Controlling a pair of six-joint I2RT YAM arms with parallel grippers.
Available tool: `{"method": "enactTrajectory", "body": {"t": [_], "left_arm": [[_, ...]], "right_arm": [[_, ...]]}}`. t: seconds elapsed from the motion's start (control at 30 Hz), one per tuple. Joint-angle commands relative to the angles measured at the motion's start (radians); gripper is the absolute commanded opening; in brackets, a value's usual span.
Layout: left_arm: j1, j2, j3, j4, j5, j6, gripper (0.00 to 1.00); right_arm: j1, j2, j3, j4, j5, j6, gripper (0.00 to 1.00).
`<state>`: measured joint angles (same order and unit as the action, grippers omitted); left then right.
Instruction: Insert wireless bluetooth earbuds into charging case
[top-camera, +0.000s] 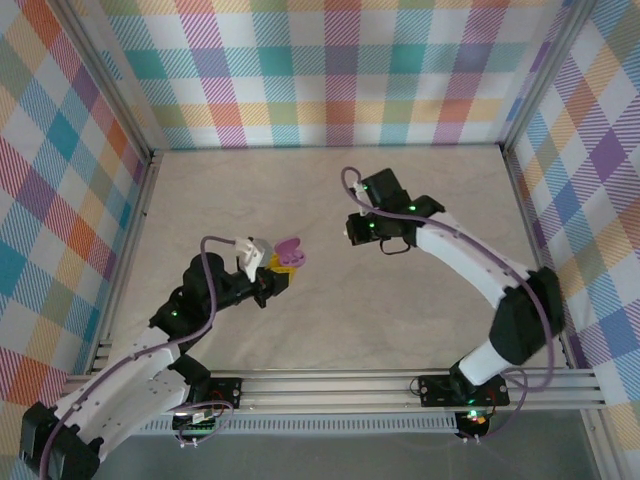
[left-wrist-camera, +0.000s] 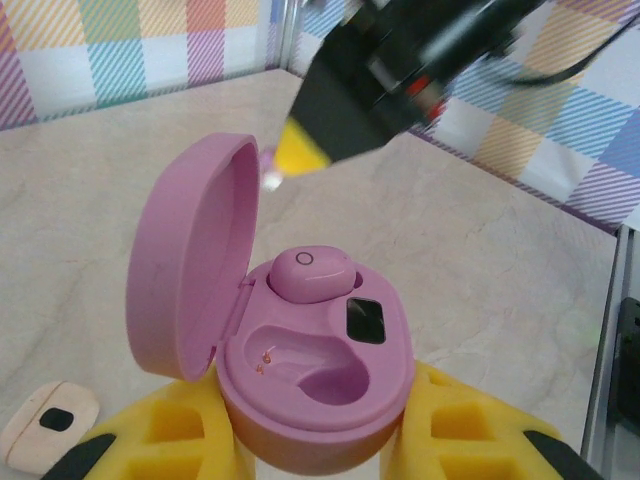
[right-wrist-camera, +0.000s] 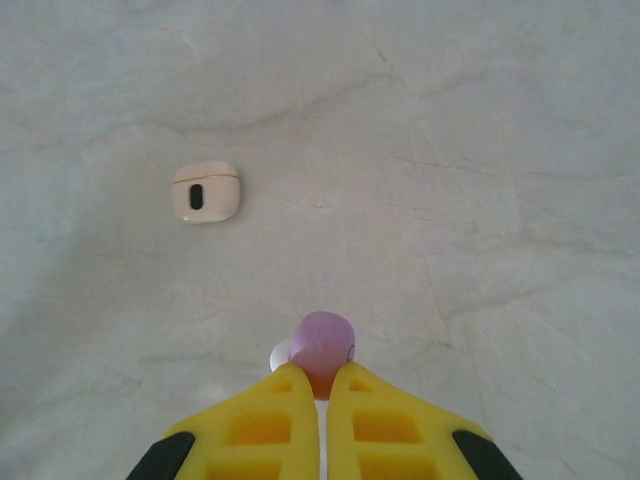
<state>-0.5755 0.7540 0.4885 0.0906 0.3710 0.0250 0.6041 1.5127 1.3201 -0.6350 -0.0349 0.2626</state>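
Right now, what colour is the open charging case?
The case is light purple; left wrist view.

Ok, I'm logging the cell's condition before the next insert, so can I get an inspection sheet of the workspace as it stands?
Surface: pale marbled tabletop, no spills seen.
Job's things: purple case open with its lid up; one purple earbud seated in the far slot, near slot empty; second purple earbud held above the table; closed cream case lying by itself on the table.
Clutter: nothing seen.
Grippers: left gripper shut on the purple case; right gripper shut on the second purple earbud.
Cables: purple cables looped over both arms.
Surroundings: plaid walls, aluminium frame.
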Motion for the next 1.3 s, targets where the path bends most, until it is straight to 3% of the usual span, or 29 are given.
{"method": "enactTrajectory", "body": {"t": [0.0,0.3,0.57,0.77,0.9,1.07,1.27], "left_arm": [[-0.013,0.059,0.011,0.154,0.027,0.003,0.00],[-0.073,0.267,0.064,0.344,0.024,0.078,0.00],[-0.112,0.365,0.134,0.380,0.034,0.133,0.00],[-0.124,0.368,0.148,0.338,0.011,0.155,0.00],[-0.124,0.321,0.120,0.284,-0.071,0.182,0.00],[-0.120,0.250,0.109,0.182,-0.169,0.206,0.00],[-0.116,0.189,0.082,0.125,-0.215,0.196,0.00]], "right_arm": [[0.000,-0.093,0.025,-0.164,0.011,-0.028,0.08],[0.056,-0.270,0.126,-0.334,-0.006,0.028,0.07],[0.198,-0.197,0.258,-0.346,0.023,0.043,0.07],[0.215,-0.165,0.236,-0.296,0.066,0.059,0.08],[0.149,-0.212,0.191,-0.259,0.081,0.104,0.10],[0.024,-0.236,0.125,-0.178,-0.019,0.126,0.16],[-0.082,-0.038,0.186,-0.118,-0.071,0.100,0.34]]}}
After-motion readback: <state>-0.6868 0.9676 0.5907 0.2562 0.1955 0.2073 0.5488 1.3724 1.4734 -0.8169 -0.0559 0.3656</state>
